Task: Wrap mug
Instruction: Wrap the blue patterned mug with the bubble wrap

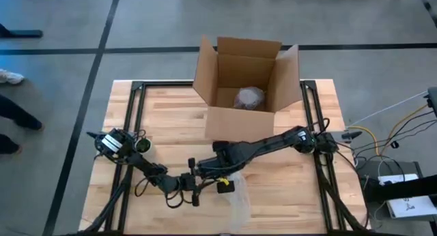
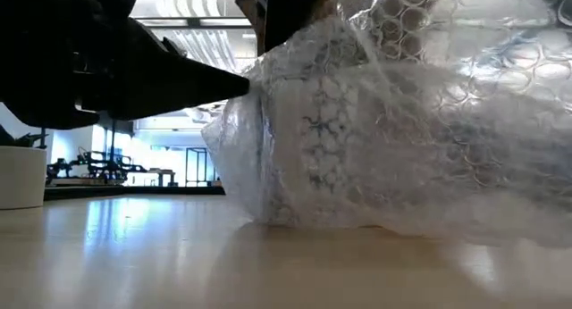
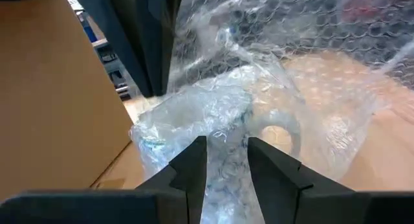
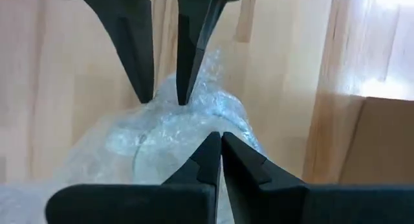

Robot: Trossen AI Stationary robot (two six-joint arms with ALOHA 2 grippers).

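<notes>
A white mug with a blue pattern (image 2: 317, 121) stands on the table's near middle, swathed in clear bubble wrap (image 2: 420, 104). In the left wrist view the mug's handle (image 3: 284, 130) shows through the wrap (image 3: 213, 114). My left gripper (image 3: 226, 143) comes in from the table's left and is shut on a bunch of wrap. My right gripper (image 4: 218, 136) reaches over from the right and is shut on the wrap beside it. Both grippers meet at the bundle (image 1: 235, 195) in the high view. My left gripper pinches a bunched ridge of the bubble wrap (image 3: 228, 153) between its two fingers, several crumpled layers. It comes roughly level from the table's left, one finger (image 2: 214, 81) meeting the bundle's upper left side. The bundle rests on the table. My right gripper pinches a thin fold of the wrap (image 4: 217, 130) on the bundle's top between its nearly closed fingertips. The fingers (image 4: 236, 159) slant down at it from the right and far side. The wrap below stays slack over the mug.
An open cardboard box (image 1: 246, 79) stands at the far middle of the table with a wrapped bundle (image 1: 249, 97) inside. Its brown wall (image 3: 58, 101) is close behind the mug. Black frame rails (image 1: 136, 120) run along both sides of the wooden top.
</notes>
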